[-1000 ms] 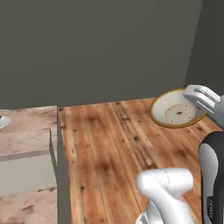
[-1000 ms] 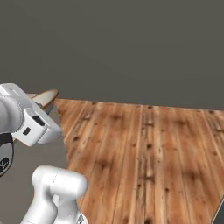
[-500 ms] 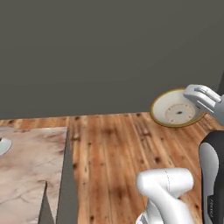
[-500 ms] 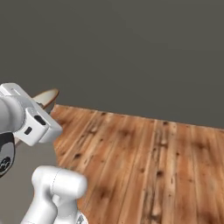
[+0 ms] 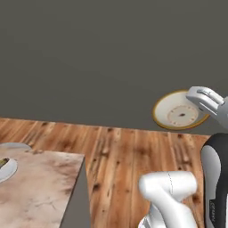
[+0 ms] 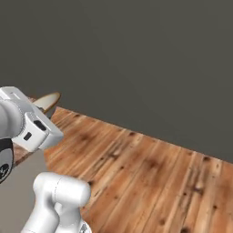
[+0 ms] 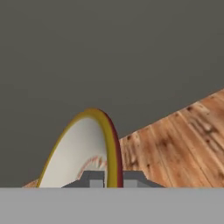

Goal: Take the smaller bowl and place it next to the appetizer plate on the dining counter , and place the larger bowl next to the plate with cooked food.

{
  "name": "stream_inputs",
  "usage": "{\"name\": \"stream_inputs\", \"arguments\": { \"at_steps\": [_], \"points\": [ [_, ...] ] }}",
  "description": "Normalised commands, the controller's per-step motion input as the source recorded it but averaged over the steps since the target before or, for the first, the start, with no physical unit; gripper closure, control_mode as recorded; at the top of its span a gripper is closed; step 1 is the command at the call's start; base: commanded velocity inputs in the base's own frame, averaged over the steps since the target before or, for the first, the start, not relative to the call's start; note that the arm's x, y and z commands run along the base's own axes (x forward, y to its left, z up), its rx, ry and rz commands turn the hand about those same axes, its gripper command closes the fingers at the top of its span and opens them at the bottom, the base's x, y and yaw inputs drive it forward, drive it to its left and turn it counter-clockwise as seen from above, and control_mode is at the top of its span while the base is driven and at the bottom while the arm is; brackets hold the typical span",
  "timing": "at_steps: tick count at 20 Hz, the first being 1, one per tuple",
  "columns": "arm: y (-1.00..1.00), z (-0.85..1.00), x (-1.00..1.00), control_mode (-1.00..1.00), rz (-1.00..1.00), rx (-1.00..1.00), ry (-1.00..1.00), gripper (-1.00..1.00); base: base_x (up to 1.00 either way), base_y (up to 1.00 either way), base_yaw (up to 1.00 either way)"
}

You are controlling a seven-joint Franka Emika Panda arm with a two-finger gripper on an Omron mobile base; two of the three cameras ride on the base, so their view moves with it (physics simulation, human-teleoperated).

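Hand view, bowl: you see the larger bowl [image 7: 83,153] edge-on, its brown-gold rim running between the finger tips.
Grip: gripper [image 7: 107,181] clamped tight on that rim.
Bowl position: left base view shows you the larger bowl [image 5: 176,111] held up in the air, tilted on edge, above the wooden floor [image 5: 129,156].
Dining counter [image 5: 40,191]: lower left, well apart from the bowl.

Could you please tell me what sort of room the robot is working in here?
Probably a kitchen or dining area: a warm wood plank floor, a beige marbled stone counter and a shallow cream bowl with a brown-gold rim gripped in the hand.
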Motion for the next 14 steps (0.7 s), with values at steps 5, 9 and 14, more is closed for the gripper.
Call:
{"name": "stream_inputs", "arguments": {
  "at_steps": [5,9,14],
  "points": [
    [0.00,0.00,0.00,1.00,0.00,0.00,0.00,1.00,1.00,-0.52,0.44],
    [0.00,0.00,0.00,1.00,0.00,0.00,0.00,1.00,1.00,-0.34,0.51],
    [0.00,0.00,0.00,1.00,0.00,0.00,0.00,1.00,1.00,-0.37,0.58]
  ]
}}
